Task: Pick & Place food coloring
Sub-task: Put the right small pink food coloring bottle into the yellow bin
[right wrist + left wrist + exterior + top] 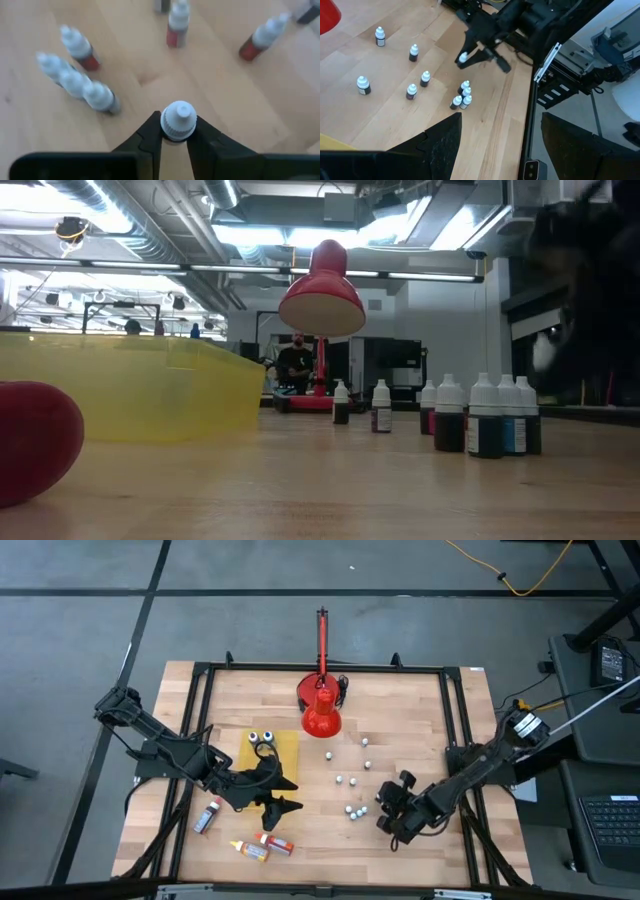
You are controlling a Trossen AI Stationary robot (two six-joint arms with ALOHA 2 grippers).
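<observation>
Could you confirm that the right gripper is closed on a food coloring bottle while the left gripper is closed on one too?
Not quite: the left gripper is open and empty, as the left wrist view shows. The right gripper is indeed closed on a food coloring bottle.

Two matte black arms, all angles and joints

Both arms are dark and built from chunky segments, with black cables trailing along them. The right arm carries a round white-and-black marked part near its upper joint. The left pincer (268, 790) ends in broad, wedge-shaped black fingers; the right pincer (178, 131) has slimmer black fingers, tapering toward their tips.
</observation>
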